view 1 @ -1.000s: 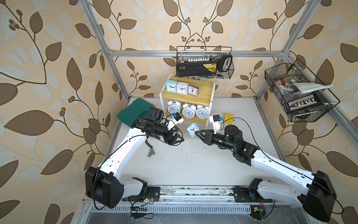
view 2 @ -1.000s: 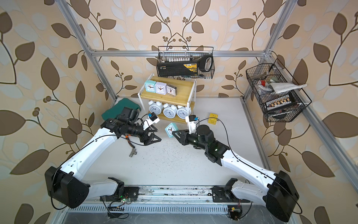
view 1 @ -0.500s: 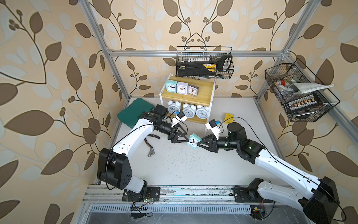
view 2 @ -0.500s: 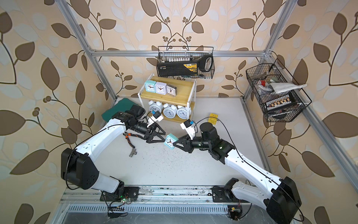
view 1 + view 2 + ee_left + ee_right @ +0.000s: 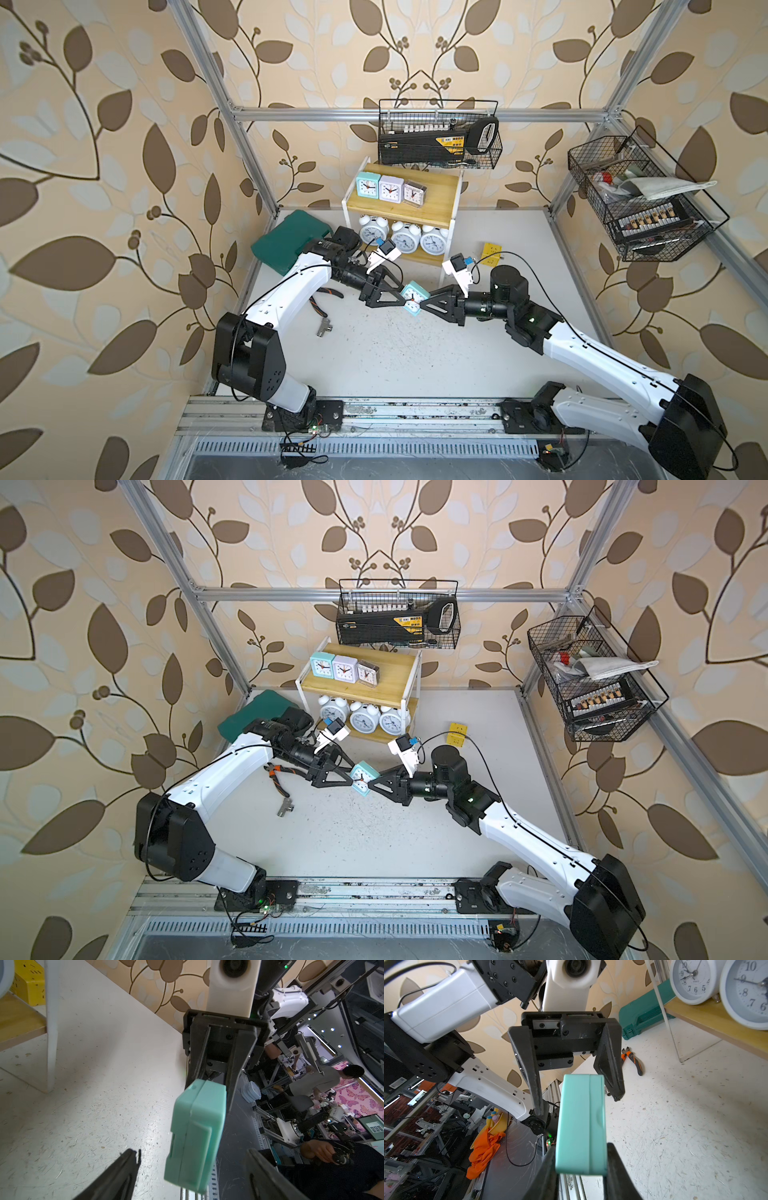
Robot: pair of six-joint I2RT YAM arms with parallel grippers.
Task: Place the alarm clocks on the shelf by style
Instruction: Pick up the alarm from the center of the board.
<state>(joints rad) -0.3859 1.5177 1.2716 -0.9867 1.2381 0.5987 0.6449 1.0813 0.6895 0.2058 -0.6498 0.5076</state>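
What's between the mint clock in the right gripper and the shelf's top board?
Nothing visible: the left gripper flanks the mint clock sideways, open, and the top board is bare beside its three square clocks.

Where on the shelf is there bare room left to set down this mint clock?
The top board is bare right of the greyish clock, out to its right end; likely room for the mint clock. The lower board is crowded: three round clocks fill it side by side.
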